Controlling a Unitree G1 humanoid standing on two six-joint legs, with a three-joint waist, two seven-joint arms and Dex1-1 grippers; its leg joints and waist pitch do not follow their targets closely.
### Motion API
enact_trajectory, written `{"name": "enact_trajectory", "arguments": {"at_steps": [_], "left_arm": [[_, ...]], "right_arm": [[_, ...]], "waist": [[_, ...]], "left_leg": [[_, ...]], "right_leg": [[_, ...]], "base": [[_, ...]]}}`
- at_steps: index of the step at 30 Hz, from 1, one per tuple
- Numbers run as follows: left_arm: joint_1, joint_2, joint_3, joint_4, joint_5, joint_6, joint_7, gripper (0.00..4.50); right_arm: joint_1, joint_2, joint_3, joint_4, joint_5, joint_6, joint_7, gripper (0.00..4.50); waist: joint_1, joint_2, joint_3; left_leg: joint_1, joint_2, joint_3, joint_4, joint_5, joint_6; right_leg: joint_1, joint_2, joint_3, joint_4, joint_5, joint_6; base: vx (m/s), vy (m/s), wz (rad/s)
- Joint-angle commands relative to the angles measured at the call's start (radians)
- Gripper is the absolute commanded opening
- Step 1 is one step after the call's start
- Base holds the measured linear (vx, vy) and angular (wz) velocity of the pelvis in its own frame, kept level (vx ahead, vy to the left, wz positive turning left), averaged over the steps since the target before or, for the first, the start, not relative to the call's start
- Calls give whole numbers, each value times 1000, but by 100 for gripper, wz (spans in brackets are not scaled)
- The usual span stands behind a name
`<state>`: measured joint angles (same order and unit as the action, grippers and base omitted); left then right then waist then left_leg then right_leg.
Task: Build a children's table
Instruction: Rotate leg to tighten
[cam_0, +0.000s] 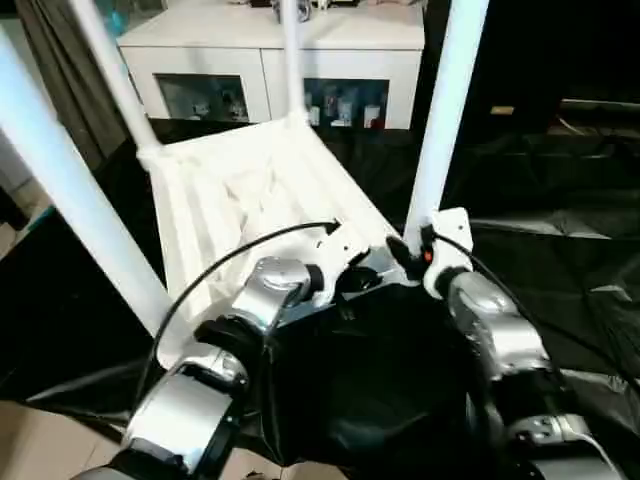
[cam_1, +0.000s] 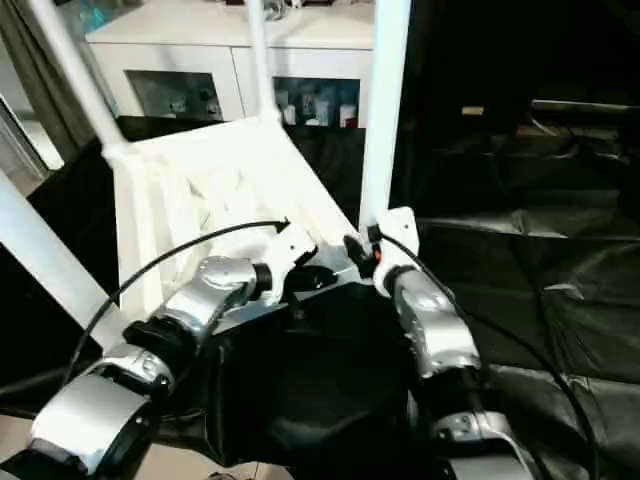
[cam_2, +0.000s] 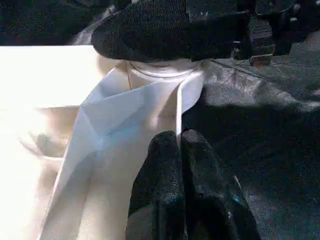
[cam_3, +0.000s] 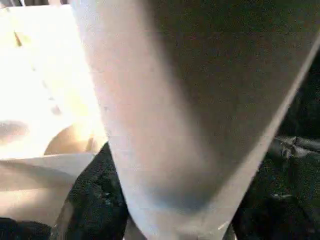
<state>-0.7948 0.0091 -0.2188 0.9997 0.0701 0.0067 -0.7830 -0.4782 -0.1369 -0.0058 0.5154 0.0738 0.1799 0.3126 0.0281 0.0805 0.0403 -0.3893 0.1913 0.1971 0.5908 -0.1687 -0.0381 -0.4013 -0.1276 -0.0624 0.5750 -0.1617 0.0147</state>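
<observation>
A: Head view first. The children's table (cam_0: 250, 190) lies upside down on black crinkled sheeting (cam_0: 560, 250), ribs up, all four legs standing in the corner sockets. The near right leg (cam_0: 440, 130) has the right gripper (cam_0: 408, 252) at its base; those fingers are clamped on it.

B: And the left gripper (cam_0: 350, 283)?

A: It rests at the near edge of the top, just beside that leg. The white cabinet (cam_0: 270, 60) stands behind.

B: Left wrist view?

A: The left fingers (cam_2: 175, 185) are pressed together, gripping the thin near wall (cam_2: 178, 105) between them. Smooth glossy plastic, thin straight ribs, a round socket under the right gripper.

B: Right wrist view?

A: A smooth tapered tube, very close, with a black finger (cam_3: 95, 200) beside its base.

B: Risks?

A: Slick plastic; a sideways push could tilt the leg in its socket, or slide the light table on the sheeting
</observation>
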Motion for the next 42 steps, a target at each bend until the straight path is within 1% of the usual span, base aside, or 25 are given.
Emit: {"name": "enact_trajectory", "arguments": {"at_steps": [1,2,3,5,6,7,8,9,11,12,13,14,15,16,17,18,20,21,23,26,29,32,37,41,42], "left_arm": [[-28,-19,0,-36,-25,-45,-29,0],[-23,-7,-2,-40,-28,-52,-56,0],[-23,-2,-3,-37,-28,-57,-66,0],[-18,11,-5,-41,-30,-65,-96,0],[-13,23,-6,-46,-32,-68,-121,0],[-9,35,-8,-51,-32,-74,-147,0],[2,61,-14,-66,-38,-85,-217,0],[2,61,-14,-66,-38,-85,-217,0],[14,89,-21,-87,-48,-94,-293,0],[23,105,-25,-102,-57,-101,-343,0],[31,120,-28,-116,-65,-100,-387,0],[37,133,-31,-128,-73,-100,-429,0],[45,151,-38,-143,-82,-93,-480,0],[45,151,-38,-143,-82,-93,-480,0],[51,167,-44,-156,-85,-85,-523,0],[57,185,-50,-170,-93,-73,-572,0],[62,200,-54,-180,-99,-64,-607,0],[66,219,-53,-190,-110,-54,-650,0],[68,228,-52,-196,-115,-43,-674,0],[71,236,-53,-211,-125,-21,-705,0],[75,239,-54,-227,-131,-8,-723,0],[79,238,-57,-237,-135,-5,-720,0],[83,229,-50,-241,-133,-15,-695,0],[77,206,-38,-221,-116,-31,-614,0],[71,190,-33,-204,-106,-35,-563,0]], "right_arm": [[29,30,79,4,43,11,139,259],[33,13,75,-12,60,12,186,259],[35,6,73,-17,66,12,209,282],[42,-19,83,-33,71,8,258,290],[52,-45,95,-51,75,6,305,298],[62,-70,106,-69,78,5,349,298],[79,-121,114,-102,90,9,427,308],[79,-121,114,-102,90,9,427,319],[92,-165,111,-126,106,16,502,319],[101,-190,111,-145,122,25,553,319],[112,-216,115,-164,135,30,603,319],[120,-239,120,-178,142,33,642,319],[129,-264,125,-192,152,42,683,319],[129,-264,125,-192,152,42,683,319],[137,-287,127,-205,162,53,723,319],[144,-313,128,-217,177,66,764,319],[150,-333,128,-227,191,79,799,319],[155,-364,125,-238,210,105,850,319],[155,-379,123,-240,220,120,871,319],[153,-387,117,-241,230,136,886,319],[153,-391,116,-248,239,147,893,286],[156,-388,121,-257,240,146,890,264],[170,-376,125,-276,255,168,892,253],[185,-360,127,-277,247,155,864,252],[186,-339,125,-257,223,134,811,252]], "waist": [[-3,-19,-58],[-2,-19,-58],[0,-20,-59],[1,-20,-61],[6,-20,-63],[6,-20,-63],[10,-22,-65],[14,-21,-66],[16,-23,-68],[22,-20,-71],[22,-20,-71],[28,-18,-73],[29,-26,-73],[36,-21,-74],[40,-25,-75],[48,-24,-76],[53,-22,-74],[63,-24,-71],[67,-21,-70],[67,-24,-67],[67,-25,-67],[67,-26,-70],[67,-29,-72],[69,-30,-70],[69,-30,-70]], "left_leg": [[24,18,-20,-87,-439,13],[22,20,-20,-87,-425,19],[19,21,-18,-86,-406,28],[15,22,-18,-86,-375,36],[17,23,-15,-83,-363,43],[17,23,-15,-83,-363,43],[14,24,-14,-81,-324,59],[13,25,-11,-77,-294,74],[10,26,-10,-75,-274,85],[10,28,-9,-71,-239,102],[10,28,-9,-71,-239,102],[12,32,-9,-68,-212,118],[13,32,-8,-66,-203,123],[14,33,-7,-65,-187,127],[16,33,-5,-63,-179,131],[17,36,-6,-63,-168,137],[17,36,-3,-61,-168,140],[18,37,-3,-63,-191,131],[19,38,-3,-65,-213,116],[19,38,-5,-70,-237,89],[19,37,-6,-72,-240,77],[17,36,-6,-69,-217,81],[14,34,-5,-64,-182,99],[14,34,-5,-64,-188,99],[14,35,-6,-65,-195,93]], "right_leg": [[28,-16,11,-93,-460,-133],[29,-16,13,-90,-434,-141],[32,-16,14,-86,-399,-152],[37,-16,14,-80,-352,-172],[38,-17,15,-78,-321,-183],[38,-17,15,-78,-321,-183],[44,-18,16,-72,-271,-202],[44,-18,16,-66,-229,-218],[47,-18,15,-62,-210,-229],[49,-18,14,-54,-165,-248],[49,-18,14,-54,-165,-248],[49,-17,13,-49,-122,-264],[47,-16,14,-46,-107,-271],[47,-17,15,-42,-88,-282],[44,-16,15,-41,-78,-290],[46,-18,16,-37,-69,-295],[41,-17,17,-37,-70,-297],[41,-18,18,-39,-103,-291],[38,-20,20,-42,-141,-282],[38,-21,20,-47,-189,-267],[38,-21,21,-47,-200,-259],[39,-22,20,-45,-181,-257],[41,-21,19,-42,-150,-260],[39,-21,19,-45,-176,-255],[39,-21,19,-46,-193,-249]], "base": [[0,0,0],[0,0,0],[0,0,0],[0,0,0],[0,0,0],[0,0,0],[0,0,0],[0,0,0],[0,0,0],[0,0,0],[0,0,0],[0,0,0],[0,0,0],[0,0,0],[0,0,0],[0,0,0],[0,0,0],[0,0,0],[0,0,0],[0,0,0],[0,0,0],[0,0,0],[0,0,0],[0,0,0],[0,0,0]]}}
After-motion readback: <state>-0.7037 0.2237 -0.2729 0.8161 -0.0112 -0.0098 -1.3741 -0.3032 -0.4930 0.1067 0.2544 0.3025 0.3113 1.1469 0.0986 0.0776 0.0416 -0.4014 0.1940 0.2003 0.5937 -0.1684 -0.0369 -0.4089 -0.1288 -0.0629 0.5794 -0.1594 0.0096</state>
